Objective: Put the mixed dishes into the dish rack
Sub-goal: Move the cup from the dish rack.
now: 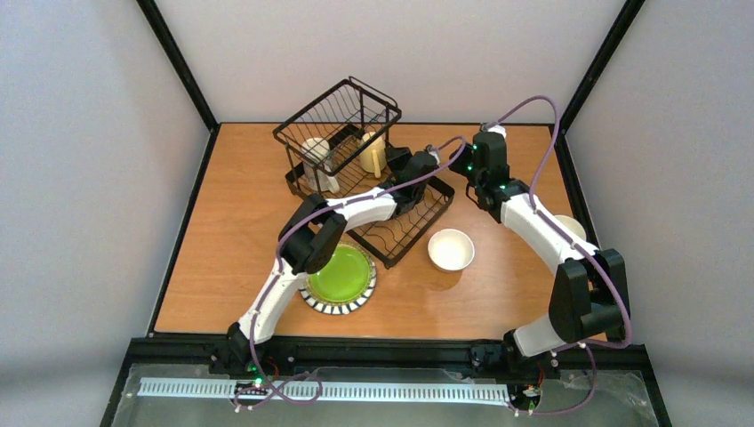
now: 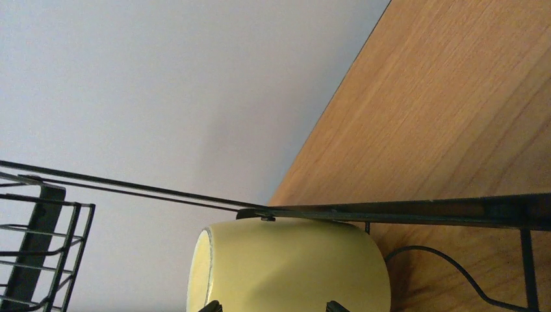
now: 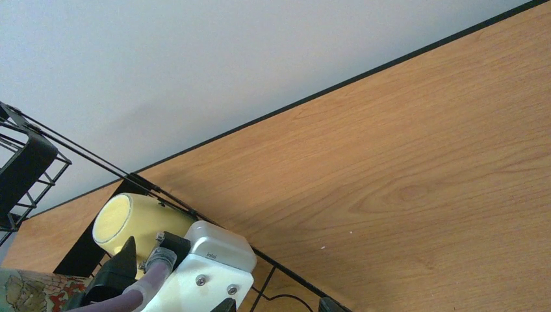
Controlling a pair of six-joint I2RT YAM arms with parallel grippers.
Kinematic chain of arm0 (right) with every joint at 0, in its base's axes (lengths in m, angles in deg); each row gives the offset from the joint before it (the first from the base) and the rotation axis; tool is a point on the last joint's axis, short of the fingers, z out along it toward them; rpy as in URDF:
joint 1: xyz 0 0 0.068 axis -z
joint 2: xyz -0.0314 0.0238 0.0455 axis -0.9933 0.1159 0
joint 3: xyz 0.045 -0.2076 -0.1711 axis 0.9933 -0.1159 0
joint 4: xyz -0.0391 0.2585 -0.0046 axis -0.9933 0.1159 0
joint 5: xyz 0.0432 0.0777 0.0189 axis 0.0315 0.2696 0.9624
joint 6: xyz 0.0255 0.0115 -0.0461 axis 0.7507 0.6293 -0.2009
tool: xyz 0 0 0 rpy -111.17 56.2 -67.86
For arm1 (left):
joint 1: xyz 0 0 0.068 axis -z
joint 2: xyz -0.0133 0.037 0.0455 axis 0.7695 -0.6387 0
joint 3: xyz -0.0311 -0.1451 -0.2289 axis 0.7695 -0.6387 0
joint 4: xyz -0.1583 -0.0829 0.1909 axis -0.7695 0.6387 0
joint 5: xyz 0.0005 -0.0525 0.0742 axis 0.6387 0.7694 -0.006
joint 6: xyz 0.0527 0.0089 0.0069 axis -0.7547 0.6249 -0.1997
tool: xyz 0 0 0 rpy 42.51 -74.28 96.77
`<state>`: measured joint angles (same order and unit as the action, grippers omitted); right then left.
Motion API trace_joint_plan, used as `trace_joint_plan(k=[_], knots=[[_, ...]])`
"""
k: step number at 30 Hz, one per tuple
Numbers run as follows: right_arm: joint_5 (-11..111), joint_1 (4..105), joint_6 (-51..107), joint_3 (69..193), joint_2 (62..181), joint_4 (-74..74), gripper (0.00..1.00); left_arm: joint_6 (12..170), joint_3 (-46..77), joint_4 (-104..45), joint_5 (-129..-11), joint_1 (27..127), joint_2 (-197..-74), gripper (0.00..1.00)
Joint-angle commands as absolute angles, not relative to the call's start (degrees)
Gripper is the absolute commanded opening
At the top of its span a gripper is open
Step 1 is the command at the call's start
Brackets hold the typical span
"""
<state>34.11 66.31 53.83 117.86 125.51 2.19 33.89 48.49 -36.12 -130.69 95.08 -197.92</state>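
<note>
You are looking at the left gripper reaching into the dish rack at upper centre of the top view. Its fingertips are standing apart in front of the cream mug, which is sitting inside the rack. You cannot tell whether they are touching it. The right gripper is hovering near the rack's upper right edge, jaws apart and gripping nothing. A white mug is sitting at the basket end. The lime-green plate and a white bowl are resting on the table, below centre.
</note>
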Motion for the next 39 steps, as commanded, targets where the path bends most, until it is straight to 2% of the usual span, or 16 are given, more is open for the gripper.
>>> trace_joint_plan(k=[1,22,39], knots=[[33.5,66.6,53.1,117.0,124.0,0.9,0.73,29.0,48.2,-41.2,-130.7,94.2,-200.4,0.91],[34.9,66.6,52.7,117.8,125.7,-0.2,0.73,26.3,48.5,-41.3,-130.8,90.5,-203.9,0.91],[35.7,66.6,52.8,117.7,126.7,-2.4,0.73,30.1,53.8,-36.4,-132.0,87.0,-206.0,0.92]])
